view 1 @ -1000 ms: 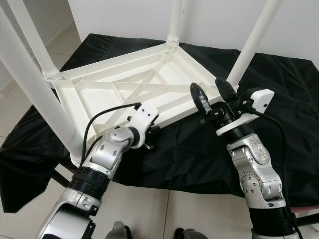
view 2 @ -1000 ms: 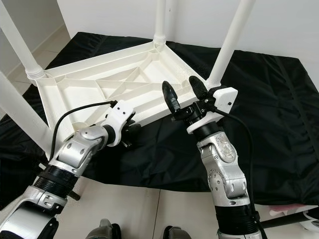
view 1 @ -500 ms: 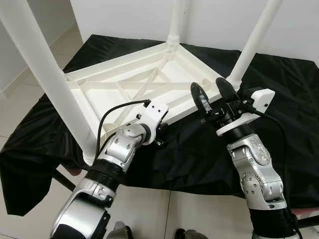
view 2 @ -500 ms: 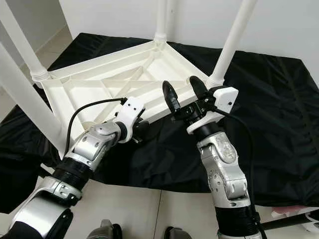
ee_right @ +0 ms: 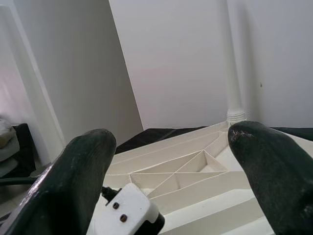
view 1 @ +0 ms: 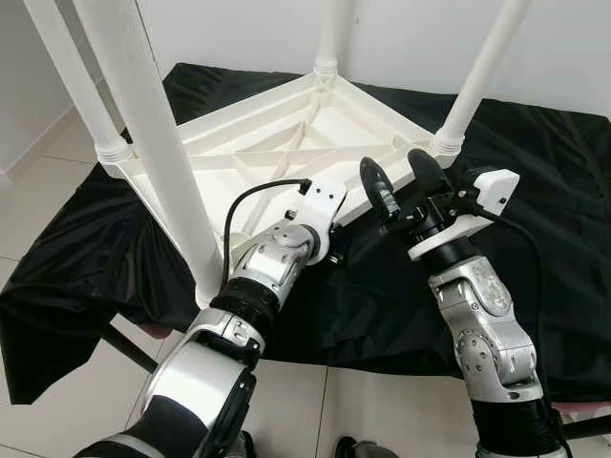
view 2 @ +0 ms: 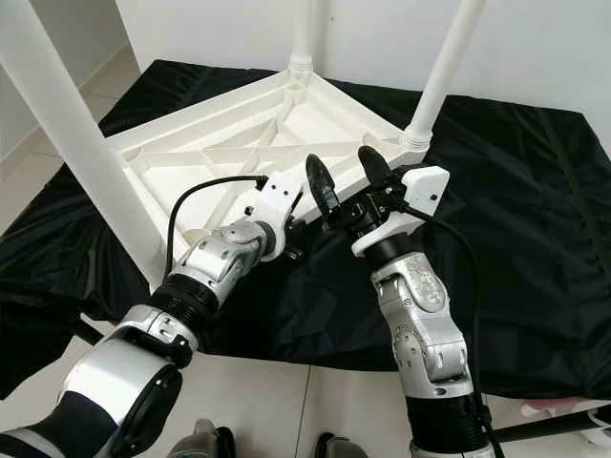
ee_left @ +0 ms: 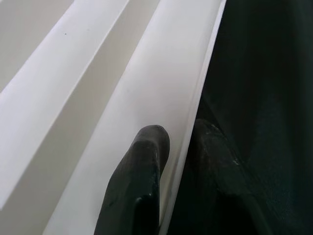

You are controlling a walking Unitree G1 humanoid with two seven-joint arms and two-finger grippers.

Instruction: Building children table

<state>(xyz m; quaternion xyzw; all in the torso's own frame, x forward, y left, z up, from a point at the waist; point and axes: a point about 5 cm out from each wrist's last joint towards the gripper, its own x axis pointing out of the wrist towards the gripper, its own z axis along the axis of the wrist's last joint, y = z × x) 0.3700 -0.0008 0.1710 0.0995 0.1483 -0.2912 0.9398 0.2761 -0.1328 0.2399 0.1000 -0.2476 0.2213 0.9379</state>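
Left gripper (ee_left: 173,147) pinches table (view 1: 286,143) edge; legs (view 1: 143,143) point up

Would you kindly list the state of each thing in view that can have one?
children table: upside down on the black cloth, four legs fitted and pointing up.
black cloth: spread out under the table, creased.
left gripper: shut on the table's near rim, one finger inside and one outside.
right gripper: open, fingers pointing up, beside the near rim, holding nothing.

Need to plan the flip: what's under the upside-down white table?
A black cloth lies under the upside-down table, spreading past every side. Whatever the cloth rests on is covered.
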